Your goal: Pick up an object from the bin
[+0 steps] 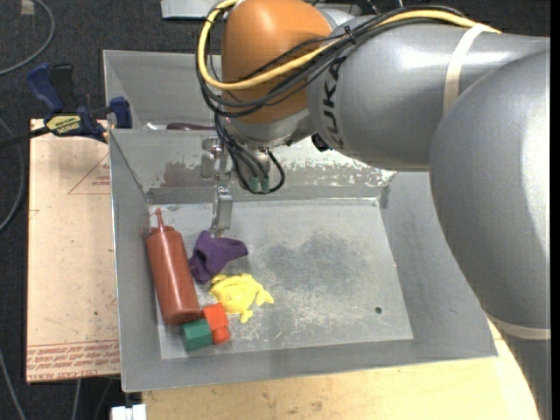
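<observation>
The gripper point(220, 224) hangs low in the left half of the grey metal bin point(332, 269), its tip directly above a crumpled purple thing point(217, 254). From this angle it cannot be told whether its jaws are open or closed, or whether the tip touches the purple piece. That piece lies on the bin floor left of the frame's centre, its upper point rising toward the gripper.

Just left of it, a red squeeze bottle point(171, 274) lies lengthwise, nozzle toward the top of the frame. A yellow toy point(238, 296) rests just below the purple piece, touching or nearly touching it. An orange block point(215, 320) and a green block point(198, 334) sit side by side at the bottle's lower end, in the lower left of the frame.

Above the gripper, the wrist's orange cover point(262, 51) is looped by yellow and black cables point(210, 33). The silver arm point(420, 86) stretches off to the right.
</observation>
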